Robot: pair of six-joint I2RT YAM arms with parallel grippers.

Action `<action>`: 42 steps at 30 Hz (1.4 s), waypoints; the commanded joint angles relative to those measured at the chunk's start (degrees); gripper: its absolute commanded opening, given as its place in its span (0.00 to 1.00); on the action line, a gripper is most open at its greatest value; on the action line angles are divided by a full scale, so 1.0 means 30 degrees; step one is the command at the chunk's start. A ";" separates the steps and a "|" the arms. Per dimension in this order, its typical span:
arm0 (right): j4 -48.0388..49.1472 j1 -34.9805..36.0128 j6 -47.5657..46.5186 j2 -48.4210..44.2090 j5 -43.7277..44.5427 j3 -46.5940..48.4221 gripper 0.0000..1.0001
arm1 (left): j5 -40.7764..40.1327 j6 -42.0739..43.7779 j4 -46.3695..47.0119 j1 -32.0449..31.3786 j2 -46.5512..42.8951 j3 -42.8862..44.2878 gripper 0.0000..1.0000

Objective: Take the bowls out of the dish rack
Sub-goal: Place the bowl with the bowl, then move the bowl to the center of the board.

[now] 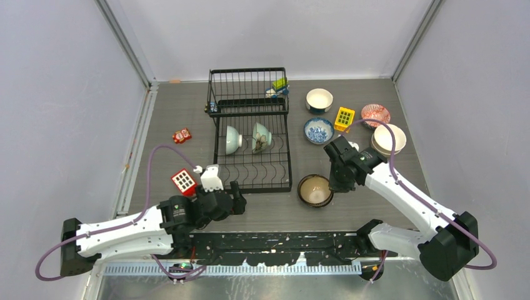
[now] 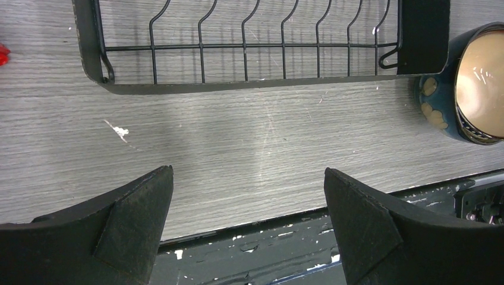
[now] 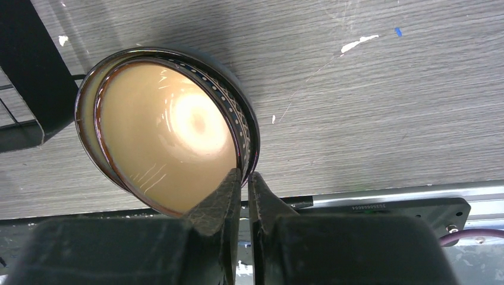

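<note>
The black wire dish rack (image 1: 253, 189) stands at the table's middle. Two pale green bowls stand on edge in it, one on the left (image 1: 232, 139) and one on the right (image 1: 261, 137). Two nested bowls (image 1: 314, 189) with cream insides sit on the table just right of the rack's front corner. My right gripper (image 1: 337, 181) is shut on their rims, as the right wrist view shows (image 3: 245, 178), with one finger inside the bowls (image 3: 166, 130). My left gripper (image 1: 240, 200) is open and empty over bare table in front of the rack (image 2: 238, 86).
To the right of the rack sit a white bowl (image 1: 319, 99), a blue-and-white bowl (image 1: 319, 130), a red-patterned bowl (image 1: 375, 114) and a cream bowl (image 1: 389, 139). A yellow block (image 1: 344, 117), a red block (image 1: 184, 180) and a small red toy (image 1: 182, 135) lie about.
</note>
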 commanded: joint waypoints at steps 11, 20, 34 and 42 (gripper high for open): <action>0.0491 0.0102 0.0951 0.0555 0.0264 -0.0272 0.14 | -0.0524 0.0391 0.0764 0.0043 -0.0493 -0.0237 0.99; 0.1320 0.0063 0.2349 -0.0027 -0.0448 -0.1517 0.18 | -0.0465 0.0304 0.0791 0.0023 -0.0798 -0.0502 0.99; 0.0460 0.0076 0.3800 -0.2975 0.2125 -0.1032 0.42 | -0.0401 0.0327 0.1155 0.0040 -0.0933 -0.0699 0.99; 0.3846 -0.0173 0.3695 -0.1640 0.1102 -0.2478 0.57 | 0.0241 0.1080 0.2036 0.0042 0.0678 0.0211 1.00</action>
